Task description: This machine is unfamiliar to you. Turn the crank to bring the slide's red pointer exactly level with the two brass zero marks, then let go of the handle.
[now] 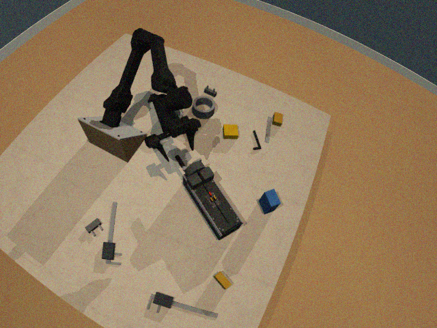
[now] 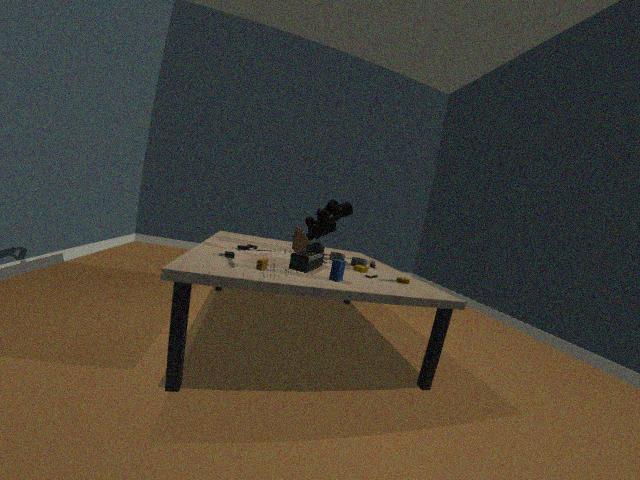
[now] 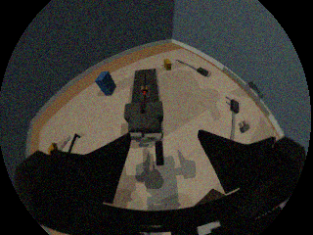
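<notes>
The dark machine (image 1: 225, 220) (image 2: 306, 261) (image 3: 138, 80) stands on the table, with its crank end toward the arm. The black crank handle (image 1: 179, 161) (image 3: 159, 153) sticks out from that end. The red pointer (image 1: 210, 193) (image 3: 144, 92) appears slightly to the crank side of the brass marks (image 1: 213, 198) (image 3: 145, 88); it is too small to judge the exact gap. My gripper (image 1: 180, 155) (image 3: 164, 135) is open and empty. Its fingers stand wide apart on either side of the handle's line, and neither visibly touches it.
A blue block (image 1: 270, 201) (image 2: 337, 270) (image 3: 106, 83) stands beside the machine. A grey ring (image 1: 203, 115), a yellow block (image 1: 231, 131) and a black angled key (image 1: 257, 140) lie on the gripper's other side. Two caliper-like tools (image 1: 108, 250) (image 1: 162, 300) lie farther off.
</notes>
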You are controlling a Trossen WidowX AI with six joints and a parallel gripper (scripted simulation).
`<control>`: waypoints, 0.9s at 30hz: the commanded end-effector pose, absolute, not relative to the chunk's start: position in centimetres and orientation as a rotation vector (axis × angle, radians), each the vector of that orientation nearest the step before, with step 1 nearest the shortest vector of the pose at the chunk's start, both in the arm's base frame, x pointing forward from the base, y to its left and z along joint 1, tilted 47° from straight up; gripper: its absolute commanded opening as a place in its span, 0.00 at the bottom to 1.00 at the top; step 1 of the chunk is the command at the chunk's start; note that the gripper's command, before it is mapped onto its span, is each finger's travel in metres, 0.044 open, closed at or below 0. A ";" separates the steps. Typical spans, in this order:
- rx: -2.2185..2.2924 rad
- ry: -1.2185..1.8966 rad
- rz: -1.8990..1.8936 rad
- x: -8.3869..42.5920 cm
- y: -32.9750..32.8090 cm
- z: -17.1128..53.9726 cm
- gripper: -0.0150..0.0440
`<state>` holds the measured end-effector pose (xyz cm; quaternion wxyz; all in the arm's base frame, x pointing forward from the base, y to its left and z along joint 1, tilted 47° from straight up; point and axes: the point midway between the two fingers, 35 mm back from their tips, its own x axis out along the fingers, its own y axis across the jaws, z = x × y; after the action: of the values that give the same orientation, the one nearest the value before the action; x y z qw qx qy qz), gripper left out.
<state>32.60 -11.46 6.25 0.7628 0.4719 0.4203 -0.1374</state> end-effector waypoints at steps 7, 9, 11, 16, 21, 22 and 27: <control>0.995 0.900 -0.236 33.7 -14.2 8.4 1.00; 0.981 0.899 -0.203 34.5 -14.6 8.3 1.00; 0.966 0.897 -0.171 35.4 -15.1 8.1 1.00; 0.929 0.888 -0.092 37.3 -16.2 7.4 1.00; 0.890 0.873 -0.013 39.2 -17.4 6.5 1.00; 0.883 0.869 0.002 39.5 -17.7 6.3 1.00; 0.844 0.847 0.078 41.2 -18.8 5.1 1.00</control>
<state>40.03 -17.87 5.67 0.8160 0.4097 0.4076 0.0133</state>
